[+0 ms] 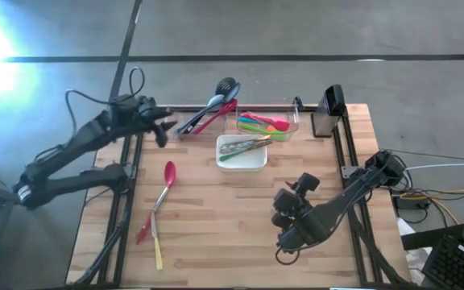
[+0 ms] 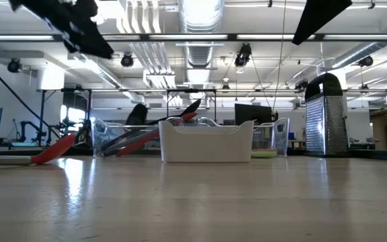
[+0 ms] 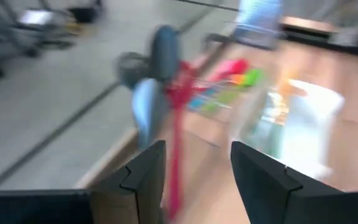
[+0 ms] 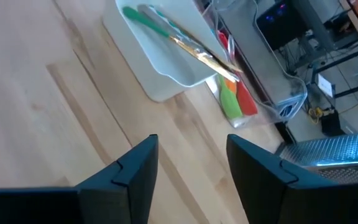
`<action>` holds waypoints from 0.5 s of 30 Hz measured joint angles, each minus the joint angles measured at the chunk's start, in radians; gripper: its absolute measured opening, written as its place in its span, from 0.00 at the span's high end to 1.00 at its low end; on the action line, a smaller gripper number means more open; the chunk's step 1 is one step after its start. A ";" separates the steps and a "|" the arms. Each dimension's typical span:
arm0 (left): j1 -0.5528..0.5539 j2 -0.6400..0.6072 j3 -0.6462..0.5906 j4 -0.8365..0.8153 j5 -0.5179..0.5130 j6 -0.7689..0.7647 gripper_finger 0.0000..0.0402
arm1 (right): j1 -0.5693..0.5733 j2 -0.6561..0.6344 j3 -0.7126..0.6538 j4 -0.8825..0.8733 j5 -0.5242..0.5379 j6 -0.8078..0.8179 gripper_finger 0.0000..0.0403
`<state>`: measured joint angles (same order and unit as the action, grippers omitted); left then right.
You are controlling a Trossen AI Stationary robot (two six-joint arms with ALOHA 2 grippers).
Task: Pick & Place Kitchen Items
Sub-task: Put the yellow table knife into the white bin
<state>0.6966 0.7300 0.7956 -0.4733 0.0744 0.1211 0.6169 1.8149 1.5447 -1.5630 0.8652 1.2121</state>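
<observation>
Several utensils (black, blue, red) lean in a clear bin at the far edge, heads sticking out over its far rim. A second clear bin holds bright utensils. A white dish holds a green and a gold utensil. A red spoon and a yellow-handled utensil lie on the table at the left. My left gripper is open and empty, raised beside the first bin's left end. My right gripper is open and empty above the table's right part.
A metal box grater stands at the far right corner. Dark frame rails run along the table's left and right sides. Bare wood lies in the middle and near part of the table.
</observation>
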 joint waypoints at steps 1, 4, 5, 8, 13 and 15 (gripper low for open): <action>-0.027 -0.016 0.029 -0.060 0.012 -0.015 0.54 | -0.002 0.000 0.002 0.000 0.002 -0.005 0.55; -0.134 -0.047 0.112 -0.231 0.048 -0.034 0.54 | -0.012 0.000 0.004 0.004 0.004 -0.011 0.56; -0.178 -0.050 0.136 -0.286 0.050 -0.037 0.54 | -0.016 0.000 0.004 0.005 0.004 -0.012 0.56; -0.330 -0.048 0.190 -0.447 0.050 -0.039 0.54 | -0.025 0.000 0.004 0.007 0.004 -0.017 0.56; -0.633 -0.022 0.186 -0.549 0.011 -0.184 0.54 | -0.040 0.000 0.004 0.012 0.004 -0.023 0.56; -0.769 0.002 0.165 -0.549 -0.038 -0.258 0.54 | -0.043 0.000 0.004 0.022 0.004 -0.030 0.56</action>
<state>-0.0722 0.7320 0.9605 -1.0225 0.0365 -0.1369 0.5734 1.8149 1.5490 -1.5414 0.8696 1.1819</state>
